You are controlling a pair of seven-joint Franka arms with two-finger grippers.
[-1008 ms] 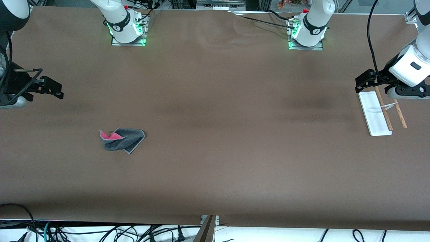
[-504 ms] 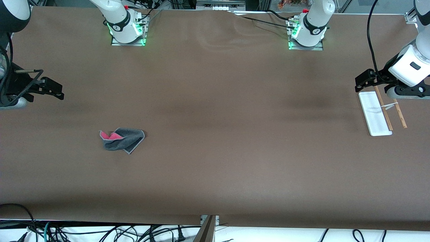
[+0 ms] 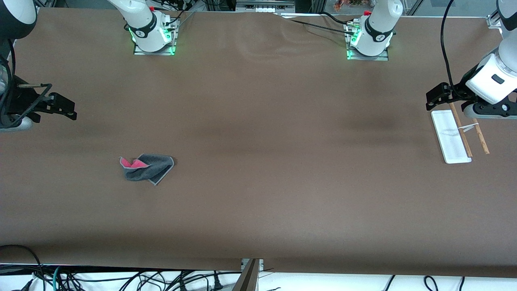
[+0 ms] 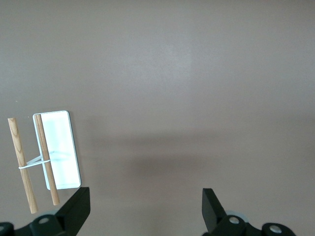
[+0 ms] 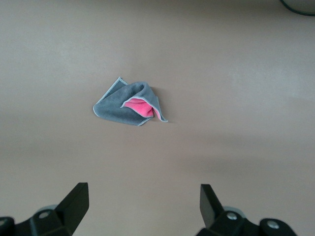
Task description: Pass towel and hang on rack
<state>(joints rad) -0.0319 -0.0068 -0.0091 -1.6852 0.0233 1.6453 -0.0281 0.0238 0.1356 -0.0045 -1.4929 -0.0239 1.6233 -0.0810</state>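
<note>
Table (image 3: 258, 161): a wide brown surface carried everything in the scene.
Right arm: it reached out over its own end of the table.
Right gripper (image 3: 64, 108): it hung in the air above bare tabletop, fingers (image 5: 74, 201) spread wide apart and holding nothing.
Left arm: it reached out over the opposite end of the table.
Left gripper (image 3: 438, 97): it hovered high up and off to one side of the end of the rack farther from the front camera, fingers (image 4: 76, 209) spread wide and empty.
Rack (image 3: 450, 135): it stood at the left arm's end of the table, a flat white base with two thin wooden rods running along it.
Towel (image 3: 147, 167): it lay crumpled on the table toward the right arm's end, grey side up with a pink fold showing, well apart from both grippers.
</note>
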